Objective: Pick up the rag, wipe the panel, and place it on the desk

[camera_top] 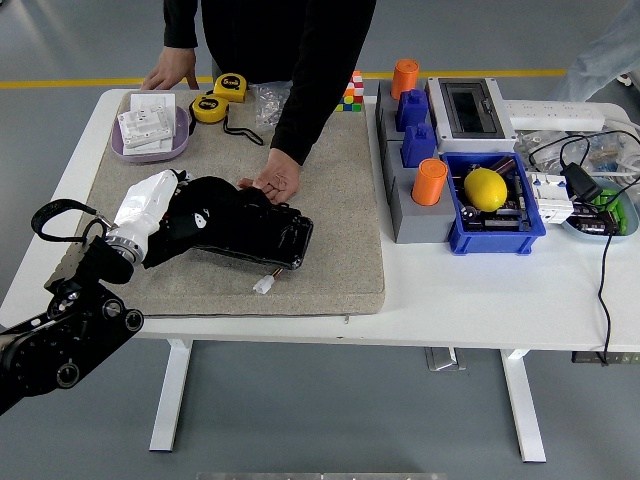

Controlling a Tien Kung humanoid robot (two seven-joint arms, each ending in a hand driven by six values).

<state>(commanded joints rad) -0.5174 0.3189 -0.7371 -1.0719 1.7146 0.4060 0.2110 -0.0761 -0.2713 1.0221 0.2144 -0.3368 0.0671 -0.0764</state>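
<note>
A glossy black panel (272, 238) lies on the beige mat (340, 250), with a white connector (264, 285) on a short wire at its near edge. My left hand (197, 220), white on a black arm, lies over the panel's left end. It is shut on a black rag (218, 198), which is pressed flat on the panel. A person's hand (272, 182) rests palm up at the panel's far edge. My right arm is out of view.
A purple bowl (150, 133) with cards and two yellow tape measures (210, 106) sit at the back left. Right of the mat stand a grey holder (405, 200) with orange cylinders, a blue bin (495, 225) holding a lemon, a breaker box (465, 108) and cables (600, 250).
</note>
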